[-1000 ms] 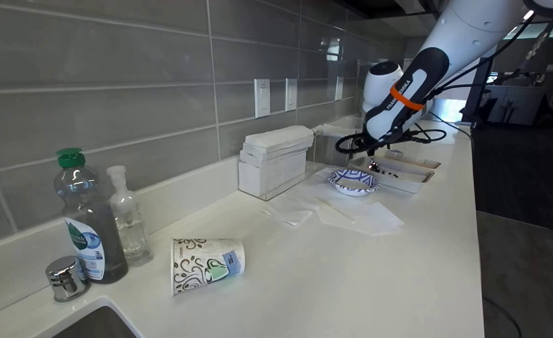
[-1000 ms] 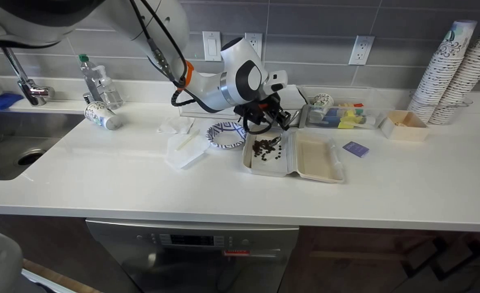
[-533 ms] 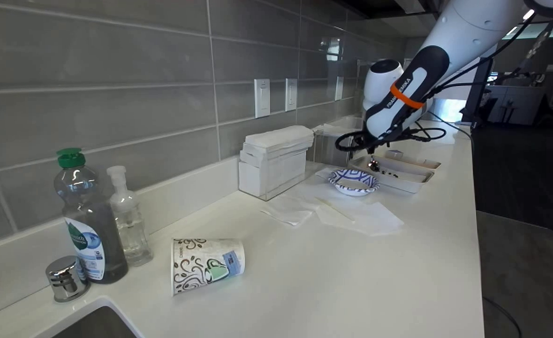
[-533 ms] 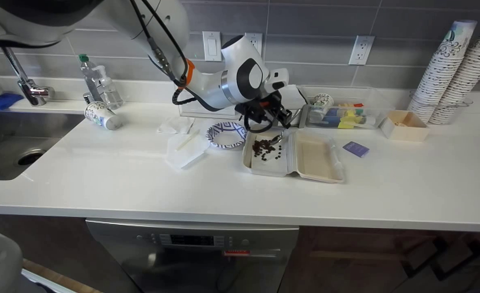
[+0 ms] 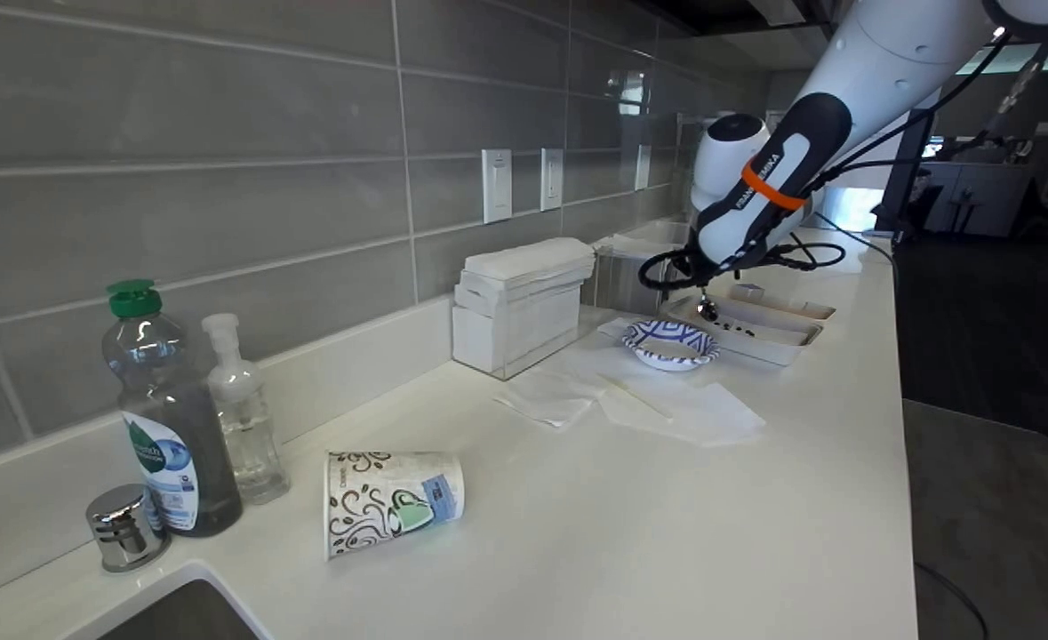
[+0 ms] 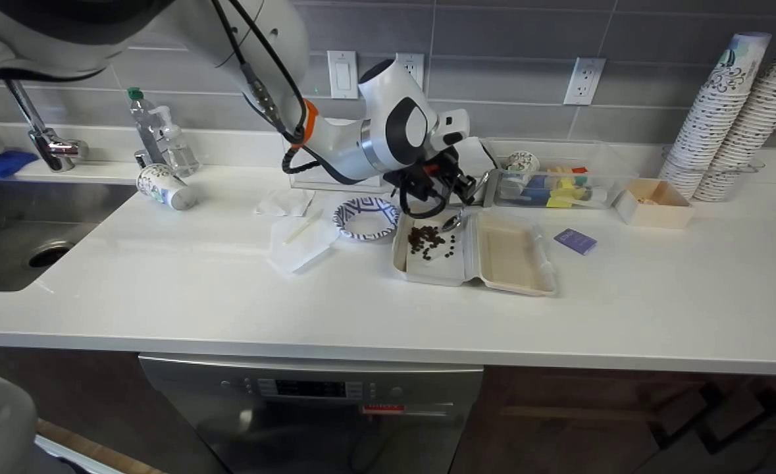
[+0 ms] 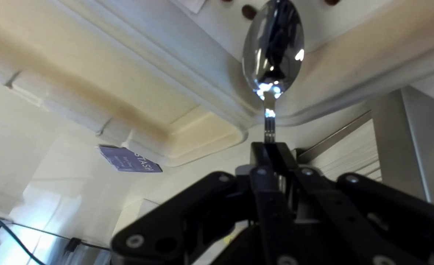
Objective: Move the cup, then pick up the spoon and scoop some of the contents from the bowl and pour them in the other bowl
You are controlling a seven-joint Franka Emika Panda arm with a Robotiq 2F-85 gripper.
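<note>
My gripper (image 7: 270, 147) is shut on the handle of a shiny metal spoon (image 7: 274, 51). The spoon's bowl points away from the fingers and no beans show on it. In an exterior view the gripper (image 6: 468, 199) is over the back of an open clamshell container (image 6: 427, 280). The spoon's bowl (image 6: 452, 222) hangs beside a pile of dark brown beans (image 6: 425, 239). A blue-and-white patterned bowl (image 6: 366, 218) stands left of the container and looks empty; it also shows in an exterior view (image 5: 670, 345). The patterned paper cup (image 5: 395, 502) lies on its side near the sink.
A clear bin (image 6: 552, 187) and a napkin holder (image 5: 524, 307) stand by the wall behind. The container's lid half (image 6: 513, 253), a purple packet (image 6: 575, 241) and a small box (image 6: 654, 203) lie right. Napkins and a stick (image 5: 635, 397) lie beside the bowl.
The gripper and spoon have shifted slightly to the right in an exterior view, and the spoon's bowl has moved a little away from the bean pile. The cup and patterned bowl have not moved.
</note>
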